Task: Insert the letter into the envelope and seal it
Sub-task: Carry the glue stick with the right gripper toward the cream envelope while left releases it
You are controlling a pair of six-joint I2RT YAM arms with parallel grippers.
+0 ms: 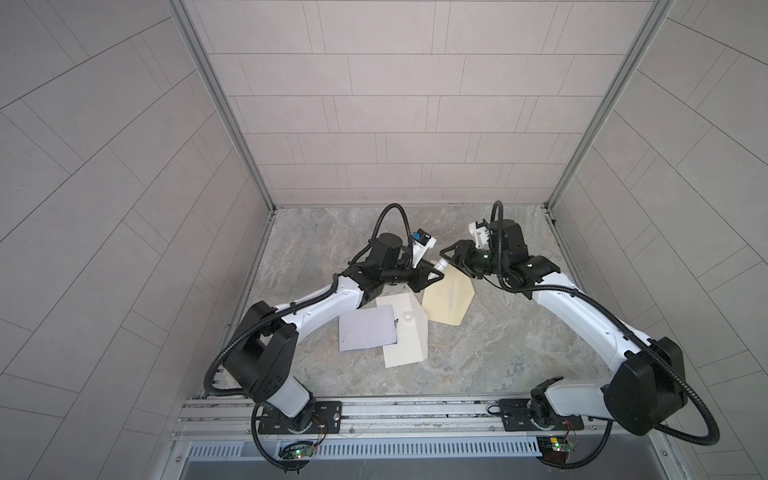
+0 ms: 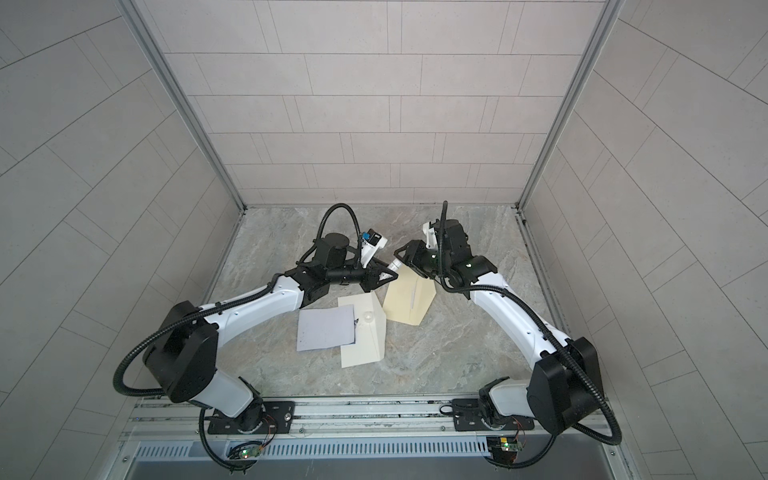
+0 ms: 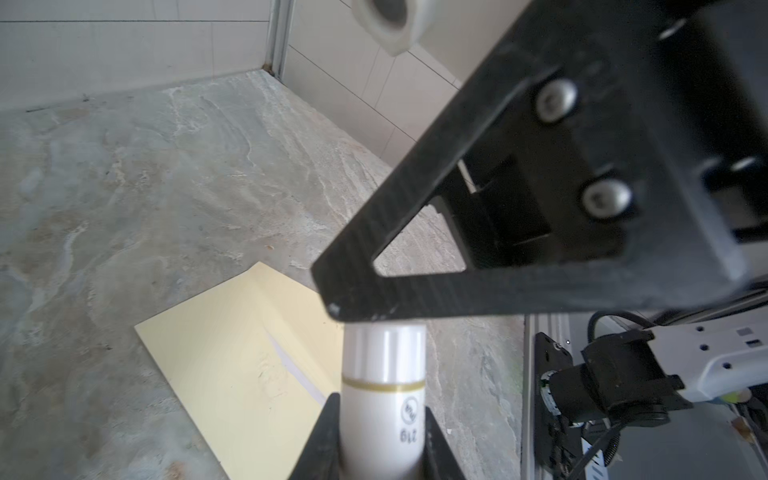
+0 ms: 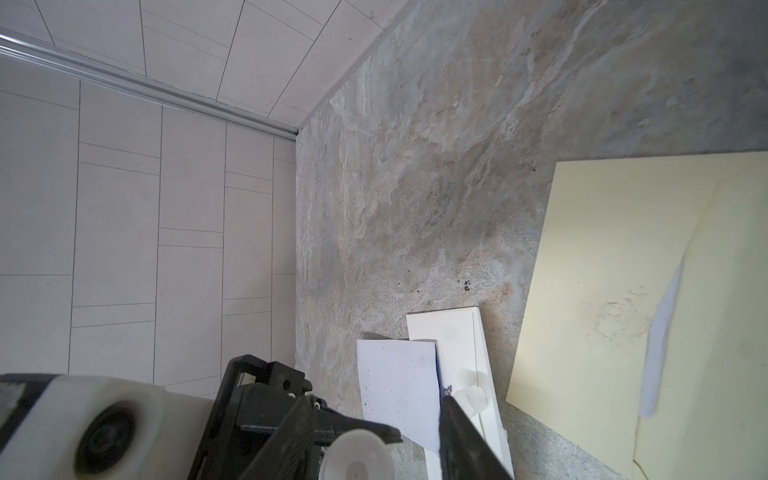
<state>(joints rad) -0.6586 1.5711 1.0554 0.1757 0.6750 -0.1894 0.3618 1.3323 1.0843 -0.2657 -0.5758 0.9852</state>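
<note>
A yellow envelope [image 4: 602,291] is seen flat on the marbled tabletop [image 4: 415,187], well clear of its walled corner. Just beside it, not touching, a white envelope [image 4: 457,340] is partly covered by the speckled letter [image 4: 399,386]. A glue stick [image 4: 355,457] is seen close up, round tip foremost.

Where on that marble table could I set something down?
Free: the grey marbled tabletop along the back wall, and the near stretch from the pale yellow envelope to the front rail. Crowded: the middle, around the left gripper and right gripper.
</note>
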